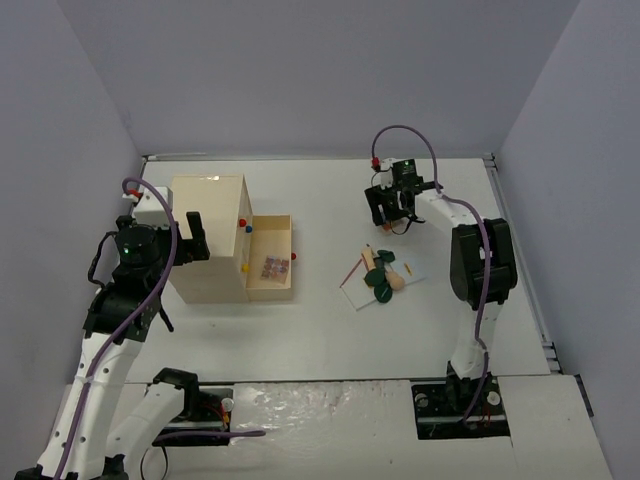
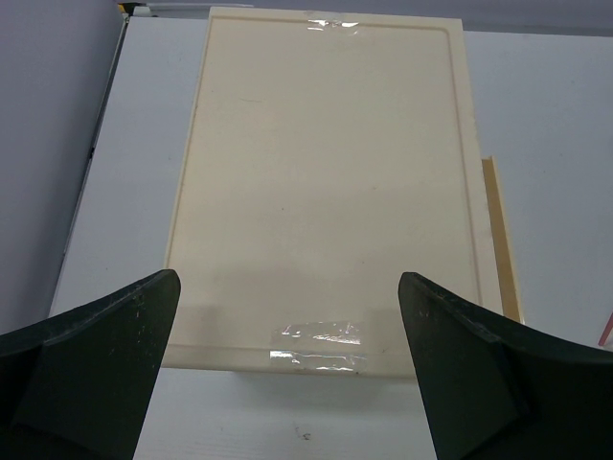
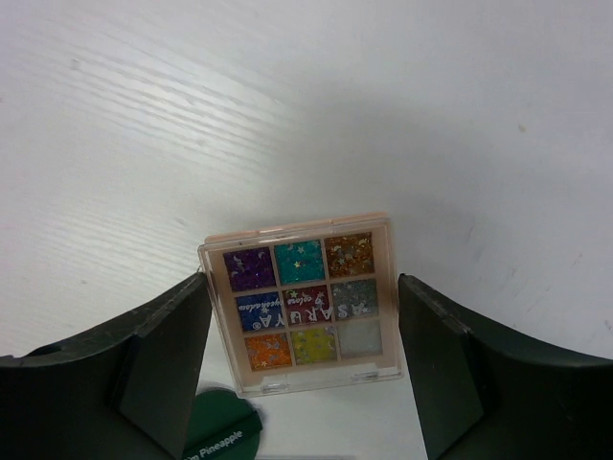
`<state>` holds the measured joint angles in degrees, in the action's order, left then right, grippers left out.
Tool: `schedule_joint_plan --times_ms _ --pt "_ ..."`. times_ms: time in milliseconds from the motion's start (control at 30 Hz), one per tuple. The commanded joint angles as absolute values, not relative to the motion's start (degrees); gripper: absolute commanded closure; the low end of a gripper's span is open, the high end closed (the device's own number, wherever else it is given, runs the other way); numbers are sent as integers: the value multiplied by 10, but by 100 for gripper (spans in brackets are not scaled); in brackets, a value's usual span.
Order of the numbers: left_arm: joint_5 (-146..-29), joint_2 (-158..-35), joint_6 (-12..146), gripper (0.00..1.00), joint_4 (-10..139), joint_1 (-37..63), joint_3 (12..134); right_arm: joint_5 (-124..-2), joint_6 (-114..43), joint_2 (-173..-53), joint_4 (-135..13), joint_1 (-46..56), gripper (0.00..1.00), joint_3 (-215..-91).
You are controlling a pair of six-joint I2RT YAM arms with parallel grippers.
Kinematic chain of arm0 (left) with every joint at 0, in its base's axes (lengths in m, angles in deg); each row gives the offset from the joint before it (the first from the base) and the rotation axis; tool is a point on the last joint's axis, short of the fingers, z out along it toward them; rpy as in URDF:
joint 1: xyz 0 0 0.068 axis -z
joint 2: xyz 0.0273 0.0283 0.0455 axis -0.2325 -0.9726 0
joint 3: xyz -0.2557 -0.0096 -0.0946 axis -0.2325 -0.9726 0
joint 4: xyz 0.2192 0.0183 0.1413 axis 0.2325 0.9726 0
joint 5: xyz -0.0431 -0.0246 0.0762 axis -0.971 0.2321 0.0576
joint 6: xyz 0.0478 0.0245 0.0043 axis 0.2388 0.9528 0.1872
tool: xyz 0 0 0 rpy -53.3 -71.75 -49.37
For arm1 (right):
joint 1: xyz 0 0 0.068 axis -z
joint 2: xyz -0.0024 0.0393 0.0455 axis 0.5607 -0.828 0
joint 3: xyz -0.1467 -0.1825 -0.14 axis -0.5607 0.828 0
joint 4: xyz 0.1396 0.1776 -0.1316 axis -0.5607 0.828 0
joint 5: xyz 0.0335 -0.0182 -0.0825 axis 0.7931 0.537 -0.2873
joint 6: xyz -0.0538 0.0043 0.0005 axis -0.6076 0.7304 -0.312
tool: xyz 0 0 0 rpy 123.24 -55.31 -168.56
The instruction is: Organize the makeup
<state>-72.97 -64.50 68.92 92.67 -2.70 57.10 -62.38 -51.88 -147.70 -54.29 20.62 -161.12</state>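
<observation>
A white surface [image 1: 330, 340] is seen from above, with a cream drawer box [image 1: 208, 235] standing towards its left side. One drawer [image 1: 270, 235] is pulled out from the box's right face, and a small multicoloured palette [image 1: 275, 267] is already laid inside it. Well to the right of the box, loose makeup is gathered in a little heap: thin reddish pencils [image 1: 357, 268], dark green round compacts [image 1: 380, 285], a beige rounded piece [image 1: 393, 275] and a white card [image 1: 412, 270]. Just beyond that heap, farther from the box's near end, the right claw [image 1: 398, 218] is poised. In its wrist view a square nine-pan glitter eyeshadow palette [image 3: 302, 302] is framed between the two fingers [image 3: 163, 364], both side edges met by their inner faces, so it appears to be pinched at a medium opening; whether it is lifted clear of the surface cannot be told. The palette is nearly square, so no long axis is marked, and its sides run parallel to the fingers. The open drawer lies to the left of this claw, well apart. The left claw [image 2: 289, 278] is spread wide and empty above the box's top; it is nearer the drawer, but nothing is carried by it.
</observation>
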Motion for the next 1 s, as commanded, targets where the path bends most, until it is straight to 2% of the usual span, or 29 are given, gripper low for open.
schedule_joint_plan --times_ms 0,367,700,767,900,967 --pt "-733 -649 683 3 888 -32 585 -592 -582 -1404 -558 149 69 -1656" --pt "-735 -647 684 3 888 -32 584 -448 -634 -1409 -589 -46 68 -1712" --pt "-737 -645 682 3 887 -32 583 -379 -642 -1489 -653 -109 63 -1730" --pt "-737 -645 683 3 886 -32 583 -381 -642 -1503 -655 -114 58 -1734" --pt "-738 -645 683 3 887 -32 583 -402 -640 -1508 -656 -115 31 -1727" --pt "-740 -646 682 3 886 -32 583 -422 -640 -1495 -656 -115 21 -1719"
